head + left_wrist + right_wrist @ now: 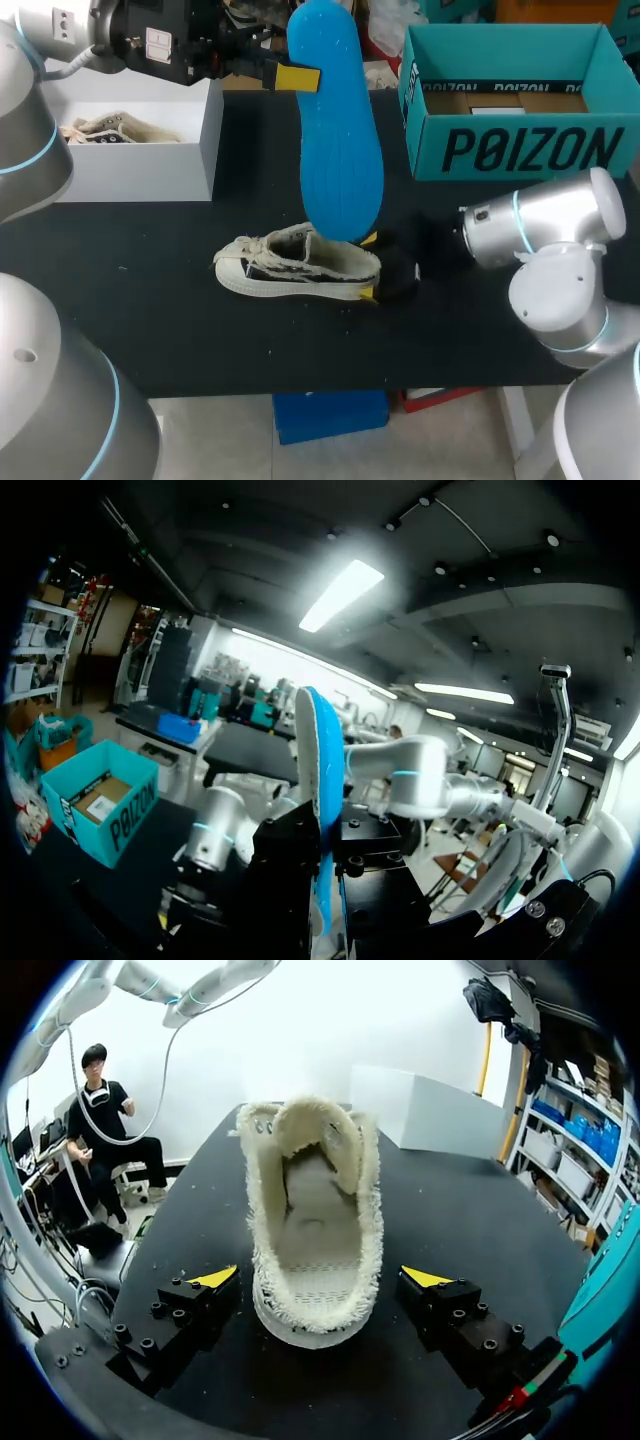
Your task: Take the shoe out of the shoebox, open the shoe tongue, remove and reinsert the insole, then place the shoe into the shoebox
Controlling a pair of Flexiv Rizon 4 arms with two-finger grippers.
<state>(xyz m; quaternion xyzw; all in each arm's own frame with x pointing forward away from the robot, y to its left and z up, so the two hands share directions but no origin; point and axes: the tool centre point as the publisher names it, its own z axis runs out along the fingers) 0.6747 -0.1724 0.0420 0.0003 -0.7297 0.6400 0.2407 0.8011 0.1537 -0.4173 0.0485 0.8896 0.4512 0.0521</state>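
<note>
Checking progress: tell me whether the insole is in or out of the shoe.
Out. The left hand holds the blue insole upright above the shoe, whose inside shows empty in the right wrist view.

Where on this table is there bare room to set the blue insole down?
Bare tabletop: the patch left of the shoe, in front of the white box, and the strip along the near edge. Crowded: the shoe's heel, between the jaws of the right gripper, in front of the teal shoebox.
</note>
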